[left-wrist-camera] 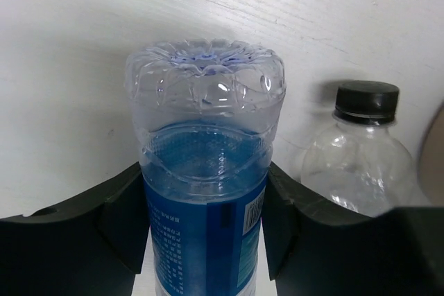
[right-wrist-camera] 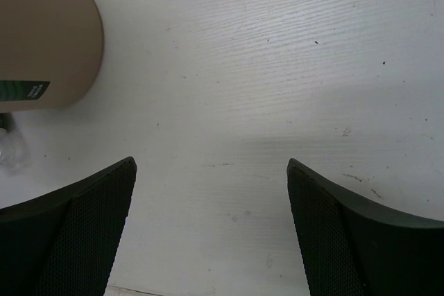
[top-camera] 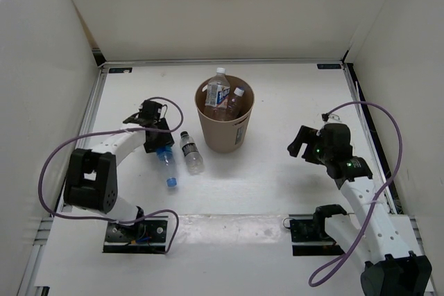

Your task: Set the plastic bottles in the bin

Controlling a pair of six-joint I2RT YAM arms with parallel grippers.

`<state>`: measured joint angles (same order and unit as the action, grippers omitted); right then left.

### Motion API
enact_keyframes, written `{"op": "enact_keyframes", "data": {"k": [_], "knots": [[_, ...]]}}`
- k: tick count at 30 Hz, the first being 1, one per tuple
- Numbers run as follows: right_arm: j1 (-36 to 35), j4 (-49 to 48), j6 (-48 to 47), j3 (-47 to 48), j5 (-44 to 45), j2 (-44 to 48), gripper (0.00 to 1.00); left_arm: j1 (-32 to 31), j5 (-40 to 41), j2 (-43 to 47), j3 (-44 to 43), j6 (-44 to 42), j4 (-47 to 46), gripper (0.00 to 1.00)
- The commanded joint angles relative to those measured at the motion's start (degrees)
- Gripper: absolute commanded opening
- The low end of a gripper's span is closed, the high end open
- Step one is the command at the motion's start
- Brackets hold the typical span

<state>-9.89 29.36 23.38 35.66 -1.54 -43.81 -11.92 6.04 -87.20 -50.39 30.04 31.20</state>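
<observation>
- The left claw (left-wrist-camera: 203, 195) is clamped on the blue bottle (left-wrist-camera: 205, 102), one black finger pressed to each side of the label. That looks like a grip near the bottle's bottom end.
- The blue bottle lies flat on the tabletop (top-camera: 277, 171), left of the bin (top-camera: 223, 136), with its blue cap pointing toward the arm bases and its moulded bottom facing the wrist camera.
- It is clear, blue-tinted plastic with a blue printed label and a barcode, and the walls are ribbed.
- Just beside it lies the dark-capped bottle (left-wrist-camera: 354, 157), clear and seemingly empty. It sits close enough that a sloppy lift could nudge it.
- The two white-capped bottles (top-camera: 219, 89) stand inside the bin, one neck poking above the rim, so by my count the job is half done.
- The right claw (right-wrist-camera: 211, 199) is spread wide and holds nothing. It hangs over bare tabletop to the right of the bin, out of the way.
</observation>
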Motion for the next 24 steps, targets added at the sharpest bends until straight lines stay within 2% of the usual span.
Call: {"op": "enact_keyframes", "data": {"k": [1, 3, 4, 6, 7, 10, 12, 14, 17, 18, 19, 21, 23, 24], "knots": [[-0.5, -2.4, -0.6, 0.6, 0.4, -0.3, 0.90, 0.6, -0.8, 8.0, -3.0, -0.6, 3.1, 0.37], [-0.5, -2.4, -0.5, 0.6, 0.6, -0.5, 0.90, 0.4, 0.6, 10.2, -6.8, -1.0, 6.3, 0.35], [-0.7, -2.3, -0.6, 0.6, 0.6, -0.5, 0.90, -0.2, 1.5, 14.0, -7.8, -1.3, 8.2, 0.35], [-0.9, -2.3, -0.4, 0.6, 0.7, -0.7, 0.90, -2.7, 6.6, 16.7, -12.7, -2.2, 10.4, 0.35], [-1.1, -2.6, -0.6, 0.5, 0.8, -0.7, 0.90, -3.6, 7.9, 20.8, -14.6, -2.5, 10.6, 0.35], [-1.8, -2.6, -0.4, 0.7, 1.3, -1.2, 0.90, -7.3, 14.5, 25.8, -18.7, -3.6, 9.1, 0.43], [-2.5, -2.4, -0.2, 1.0, 1.4, -1.3, 0.90, -8.1, 11.0, 27.9, -21.8, -5.1, 6.3, 0.44], [-2.6, -2.1, -0.1, 0.9, 1.3, -1.4, 0.90, -9.6, 9.0, 27.3, -23.5, -6.7, 2.6, 0.42], [-2.5, -2.4, -0.1, 0.8, 1.3, -1.3, 0.90, -15.7, 8.1, 25.9, -26.5, -11.9, -4.2, 0.41], [-2.6, -2.2, -0.2, 0.9, 1.3, -1.6, 0.90, -17.1, 9.4, 25.6, -27.7, -13.1, -6.9, 0.45], [-2.8, -2.3, -0.3, 1.0, 1.3, -1.5, 0.90, -21.3, 11.6, 24.3, -28.2, -15.8, -9.5, 0.49], [-3.1, -2.4, -0.3, 0.9, 1.2, -1.7, 0.90, -23.7, 13.9, 21.8, -31.1, -17.4, -12.4, 0.50], [-3.6, -2.6, -0.5, 1.1, 2.9, -1.9, 0.90, -26.8, 16.0, 17.9, -35.3, -19.9, -13.6, 0.50], [-3.6, -2.6, -0.4, 1.1, 3.0, -2.0, 0.90, -28.0, 16.0, 12.9, -38.4, -21.1, -13.4, 0.55]]}}
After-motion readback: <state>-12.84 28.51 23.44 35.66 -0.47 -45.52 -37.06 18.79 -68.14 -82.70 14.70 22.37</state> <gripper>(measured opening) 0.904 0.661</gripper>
